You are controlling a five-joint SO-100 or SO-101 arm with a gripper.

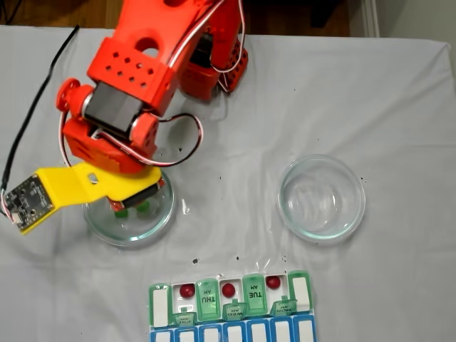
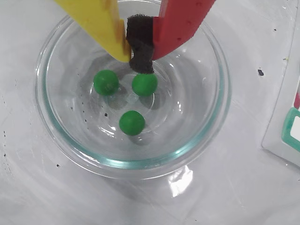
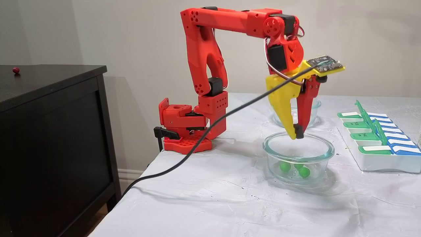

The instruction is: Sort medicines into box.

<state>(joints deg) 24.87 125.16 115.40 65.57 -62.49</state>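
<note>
My pincer is pinched shut on nothing, tips hanging just over the glass dish above three green balls. The three red balls already sit in the pill box.

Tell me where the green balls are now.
All three green balls lie in the glass dish under the shut hand, left of the pill box in a fixed view.

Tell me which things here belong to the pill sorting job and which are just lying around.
Part of the job:
green balls in a glass dish
red balls in the pill organizer
gripper, shut above the dish

Lying about:
empty glass dish
black cable
black cabinet, stray red ball on top
</note>
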